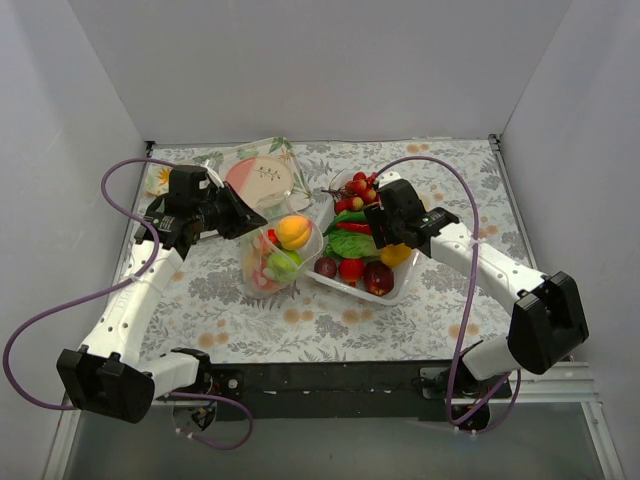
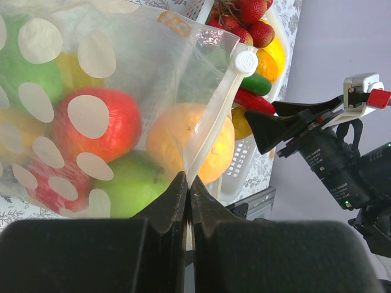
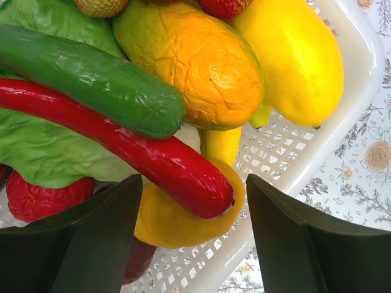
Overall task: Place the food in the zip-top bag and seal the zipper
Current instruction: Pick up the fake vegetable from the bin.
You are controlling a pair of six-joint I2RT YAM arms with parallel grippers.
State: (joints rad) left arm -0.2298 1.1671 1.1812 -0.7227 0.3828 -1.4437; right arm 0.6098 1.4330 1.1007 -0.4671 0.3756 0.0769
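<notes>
The dotted zip-top bag (image 1: pixel 278 258) lies at mid-table, holding an orange fruit (image 1: pixel 293 232), a green one and red ones. My left gripper (image 1: pixel 243 222) is shut on the bag's mouth edge; in the left wrist view its jaws (image 2: pixel 187 178) pinch the clear zipper strip (image 2: pixel 211 122), with the bag (image 2: pixel 91 110) full of food behind. My right gripper (image 1: pixel 378 226) hangs open over the white tray's food (image 1: pixel 355 245). In the right wrist view it (image 3: pixel 194 207) straddles a red chili (image 3: pixel 153 159) lying on a yellow piece (image 3: pixel 177 220), touching neither.
The white tray (image 3: pixel 305 152) also holds a green cucumber (image 3: pixel 91 76), a lettuce leaf (image 3: pixel 43 146), an orange fruit (image 3: pixel 195 61) and a yellow mango (image 3: pixel 293 55). A round pink-and-white plate (image 1: pixel 260 180) sits behind the bag. Grey walls enclose the floral tablecloth (image 1: pixel 330 320).
</notes>
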